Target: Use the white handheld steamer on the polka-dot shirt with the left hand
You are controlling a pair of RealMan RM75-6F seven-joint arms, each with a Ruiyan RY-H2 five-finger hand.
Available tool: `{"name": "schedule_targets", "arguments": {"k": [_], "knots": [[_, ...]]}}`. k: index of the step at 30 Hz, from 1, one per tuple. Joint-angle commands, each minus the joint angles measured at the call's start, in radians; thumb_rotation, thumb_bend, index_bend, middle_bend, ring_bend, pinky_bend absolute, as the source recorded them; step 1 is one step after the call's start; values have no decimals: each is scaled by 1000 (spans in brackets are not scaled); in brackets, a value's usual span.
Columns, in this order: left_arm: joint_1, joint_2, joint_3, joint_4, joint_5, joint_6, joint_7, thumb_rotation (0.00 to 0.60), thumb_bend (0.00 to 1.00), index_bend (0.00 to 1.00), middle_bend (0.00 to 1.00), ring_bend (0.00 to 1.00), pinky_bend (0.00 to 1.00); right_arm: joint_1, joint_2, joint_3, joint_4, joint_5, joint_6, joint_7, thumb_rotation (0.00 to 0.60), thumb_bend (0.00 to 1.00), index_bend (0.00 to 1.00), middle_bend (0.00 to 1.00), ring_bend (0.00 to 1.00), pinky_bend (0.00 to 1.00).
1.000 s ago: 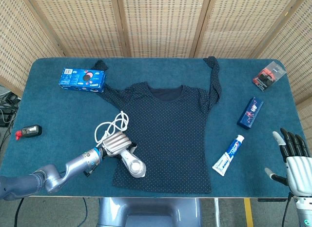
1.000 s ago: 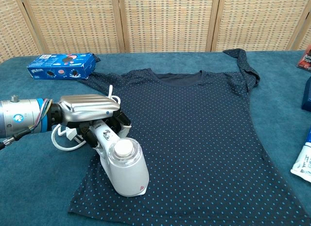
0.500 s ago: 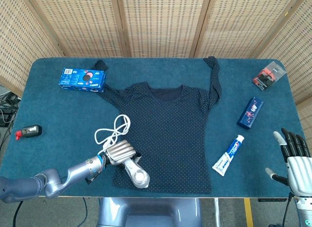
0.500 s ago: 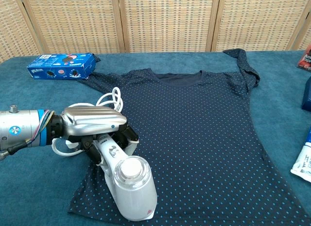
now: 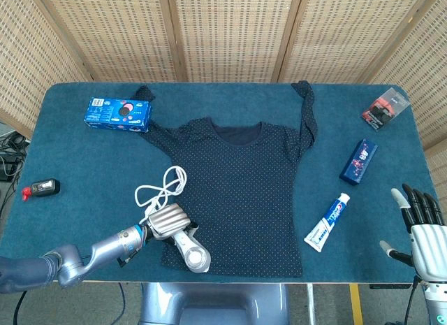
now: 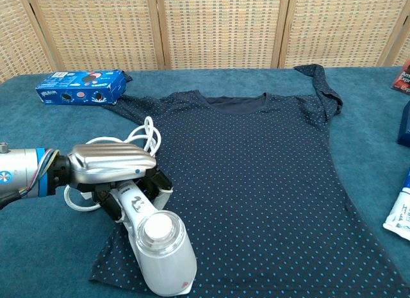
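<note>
Steamer (image 6: 160, 259) first: you have the white handheld steamer in your left hand (image 6: 115, 166), fingers wrapped around its handle, with the rounded head resting on the lower left corner of the polka-dot shirt (image 6: 256, 182), close to the hem at the table's near edge. Holding it low and nearly flat like that keeps the head against the cloth, which is probably why the shirt lies spread out on the blue table (image 5: 70, 157). The white cord (image 5: 162, 188) loops loosely beside the shirt, just behind your hand, out of the steamer's way. Your right hand (image 5: 419, 224) hangs off the table's right end, fingers straight and apart, holding nothing. Against half a second ago, your hand and the steamer sit slightly further left, and the cord has barely moved.
</note>
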Motion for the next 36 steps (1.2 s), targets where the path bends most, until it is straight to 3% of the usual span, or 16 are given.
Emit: {"name": "schedule_targets", "arguments": {"k": [1, 9, 17, 29, 36], "knots": [[15, 8, 5, 19, -5, 13, 8, 600, 666, 937, 764, 716, 798, 0, 0, -1, -1, -1, 0, -1, 600, 0, 0, 0, 0, 0], [62, 18, 9, 92, -33, 44, -26, 600, 666, 937, 765, 716, 798, 1, -2, -3, -3, -6, -1, -7, 600, 0, 0, 0, 0, 0], [87, 31, -21, 130, -62, 77, -78, 600, 666, 937, 765, 716, 798, -2, -2, -5, -7, -13, 7, -10, 600, 0, 0, 0, 0, 0], [118, 101, -169, 205, -229, 108, -130, 600, 666, 938, 765, 716, 798, -4, 4, -12, -9, -30, 11, 3, 600, 0, 0, 0, 0, 0], [132, 62, -240, 399, -369, 12, -157, 600, 667, 939, 765, 716, 798, -4, 1, -16, -13, -37, 9, -7, 600, 0, 0, 0, 0, 0]]}}
